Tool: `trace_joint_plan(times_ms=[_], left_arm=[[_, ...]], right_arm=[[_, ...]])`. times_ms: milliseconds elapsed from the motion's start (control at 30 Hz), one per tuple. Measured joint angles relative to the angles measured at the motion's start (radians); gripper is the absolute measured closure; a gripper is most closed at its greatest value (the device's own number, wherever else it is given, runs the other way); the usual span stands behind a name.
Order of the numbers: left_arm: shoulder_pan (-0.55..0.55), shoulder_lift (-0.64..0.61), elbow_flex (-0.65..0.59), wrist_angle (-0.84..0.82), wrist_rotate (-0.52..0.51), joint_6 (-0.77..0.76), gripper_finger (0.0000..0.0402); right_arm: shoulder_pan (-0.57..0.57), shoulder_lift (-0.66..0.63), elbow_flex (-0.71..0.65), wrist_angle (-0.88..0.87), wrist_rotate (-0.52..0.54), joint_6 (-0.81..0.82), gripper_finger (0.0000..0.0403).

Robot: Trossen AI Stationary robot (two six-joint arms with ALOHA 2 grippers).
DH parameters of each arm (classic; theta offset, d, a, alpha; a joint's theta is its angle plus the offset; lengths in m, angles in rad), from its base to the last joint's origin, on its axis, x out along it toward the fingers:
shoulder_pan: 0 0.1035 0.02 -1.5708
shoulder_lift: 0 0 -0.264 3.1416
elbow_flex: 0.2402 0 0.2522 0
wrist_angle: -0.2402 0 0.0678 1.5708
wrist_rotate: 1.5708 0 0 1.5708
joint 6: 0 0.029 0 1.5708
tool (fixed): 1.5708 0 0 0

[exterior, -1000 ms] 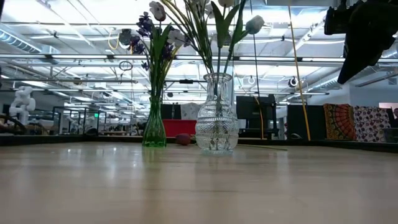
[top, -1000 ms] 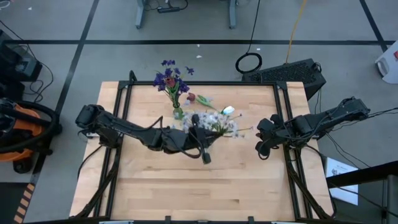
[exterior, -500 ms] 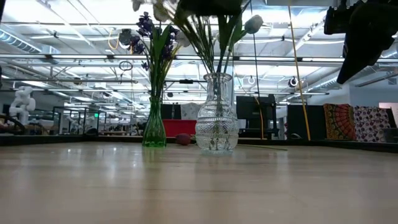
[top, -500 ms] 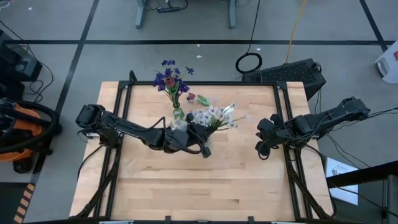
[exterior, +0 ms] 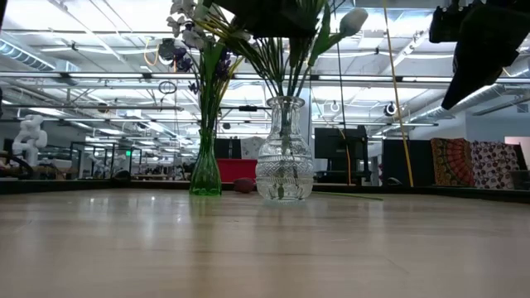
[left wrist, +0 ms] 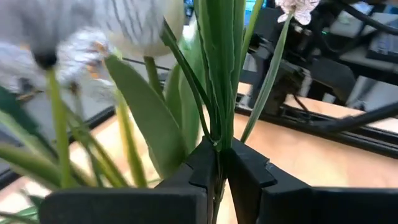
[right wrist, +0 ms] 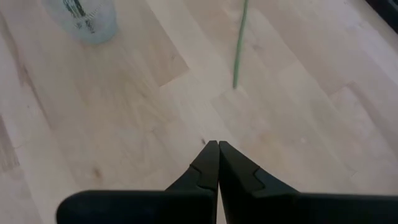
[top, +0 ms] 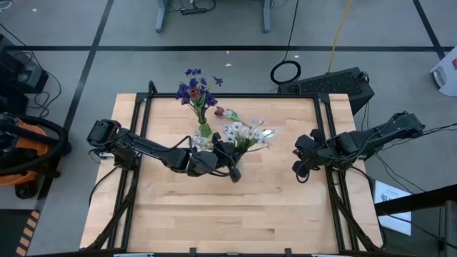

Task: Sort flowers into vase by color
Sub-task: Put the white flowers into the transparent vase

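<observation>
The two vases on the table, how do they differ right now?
The green vase is slim, tinted and holds purple flowers; the clear vase is wide-bellied, patterned, colourless glass and holds white flowers. The left tool is shut on stems in the clear vase; no tool is at the green vase. Both stand upright, side by side.

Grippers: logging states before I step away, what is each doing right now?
Left gripper: closed on green flower stems.
Right gripper: closed, holding nothing, at the table's right edge.
</observation>
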Motion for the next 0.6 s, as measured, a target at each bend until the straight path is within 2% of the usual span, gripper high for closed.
trace_joint_plan(times_ms=[100, 600], left_arm=[[0.0, 0.0, 0.0, 0.002, 0.041, 0.001, 0.0361], [-0.007, 0.0, 0.0, -0.067, 0.071, 0.0, 0.0359]], right_arm=[[0.0, 0.0, 0.0, 0.017, -0.001, 0.0, 0.0403], [0.0, 0.0, 0.0, 0.07, -0.006, 0.001, 0.0403]])
